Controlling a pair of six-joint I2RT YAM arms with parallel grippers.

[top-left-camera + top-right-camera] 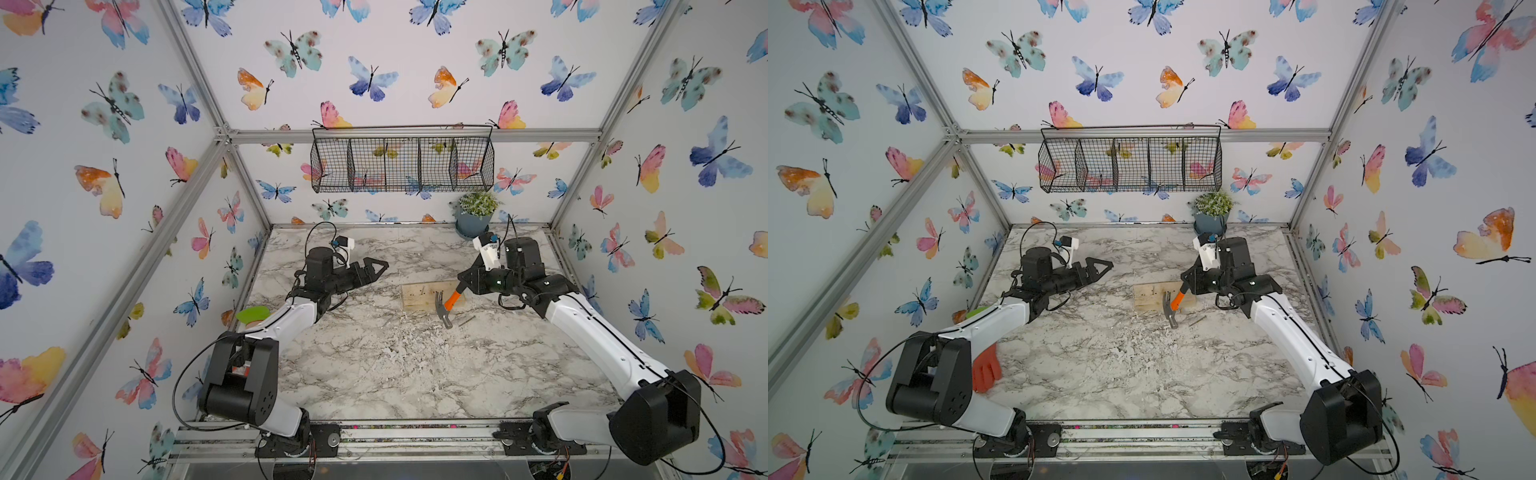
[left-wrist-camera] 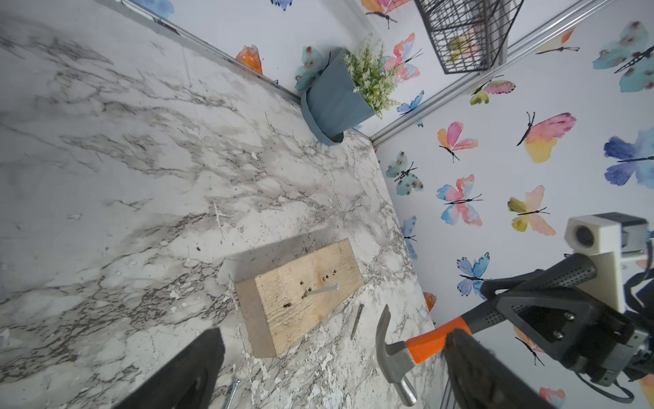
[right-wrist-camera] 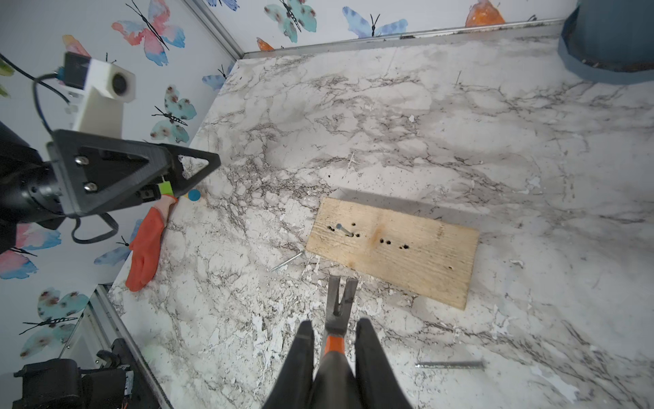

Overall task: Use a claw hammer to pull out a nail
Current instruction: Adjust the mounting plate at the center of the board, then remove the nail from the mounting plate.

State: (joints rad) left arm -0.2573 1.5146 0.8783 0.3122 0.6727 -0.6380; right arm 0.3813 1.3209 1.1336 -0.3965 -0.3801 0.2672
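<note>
The marble-patterned tabletop (image 1: 374, 374) is scuffed, white flakes chipped from its surface. A loose nail (image 1: 465, 321) lies just beside the claw hammer (image 1: 442, 311): silver steel head, forked claw, orange neck, dimpled black handle. The right gripper (image 3: 334, 331) clamps the handle just behind the orange, claw pointing at the near edge of a rough, hole-pocked wood block (image 3: 393, 248), where one nail (image 3: 344, 230) leans. The left gripper (image 1: 376, 266) hangs spread wide and empty, well apart. Farthest stands a blue potted plant (image 1: 473, 216).

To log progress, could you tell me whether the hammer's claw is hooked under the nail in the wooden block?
No, the claw hammer has an empty fork, apart from the nail stuck in the wooden block.
</note>
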